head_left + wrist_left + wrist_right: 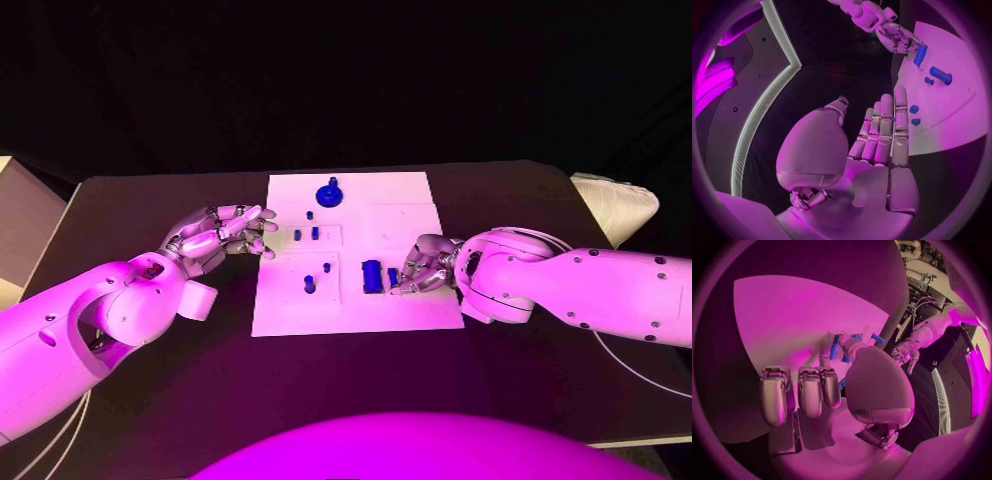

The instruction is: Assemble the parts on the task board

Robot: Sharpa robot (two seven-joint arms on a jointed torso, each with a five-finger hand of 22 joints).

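Note:
The white task board [289, 310] lies in the middle of the black table. A round blue part [330, 193] sits near its far edge, and small blue pegs [306, 234] stand further in. A longer blue peg [309, 284] is nearer me. My right hand [426, 262] reaches over the board's right side and pinches an upright blue part [372, 275] [920, 54] [834, 347] between thumb and a finger, its other fingers curled. My left hand [224, 232] [879, 135] hovers at the board's left edge, fingers straight, holding nothing.
A pale box [18, 215] stands at the table's left edge, and a white object [620, 205] lies off its right corner. Bare black table [159, 400] surrounds the board. A larger blue piece [391, 277] sits beside the held part.

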